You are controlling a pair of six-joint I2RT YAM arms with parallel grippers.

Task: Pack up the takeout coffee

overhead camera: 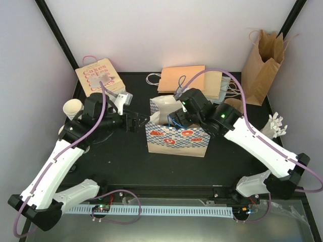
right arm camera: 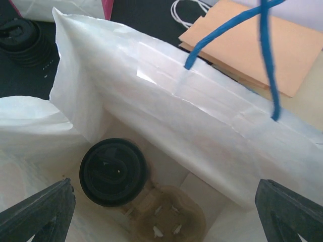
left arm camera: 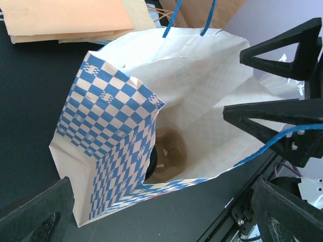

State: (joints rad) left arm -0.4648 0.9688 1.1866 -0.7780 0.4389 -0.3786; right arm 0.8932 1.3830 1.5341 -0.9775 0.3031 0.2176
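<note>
Slotted rail [overhead camera: 166,210], black table [overhead camera: 126,164], pale walls [overhead camera: 166,30]

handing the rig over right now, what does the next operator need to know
Left gripper: jaws open, empty, just off the left edge of the checkered bag.
Right gripper: jaws open, empty, at the bag's mouth.
Done: one lidded cup stands in the carrier tray at the bottom of the bag.
Left: the tray slot beside it is empty. Paper cups sit at the table's far left, and a stack of black lids sits outside the bag.
</note>
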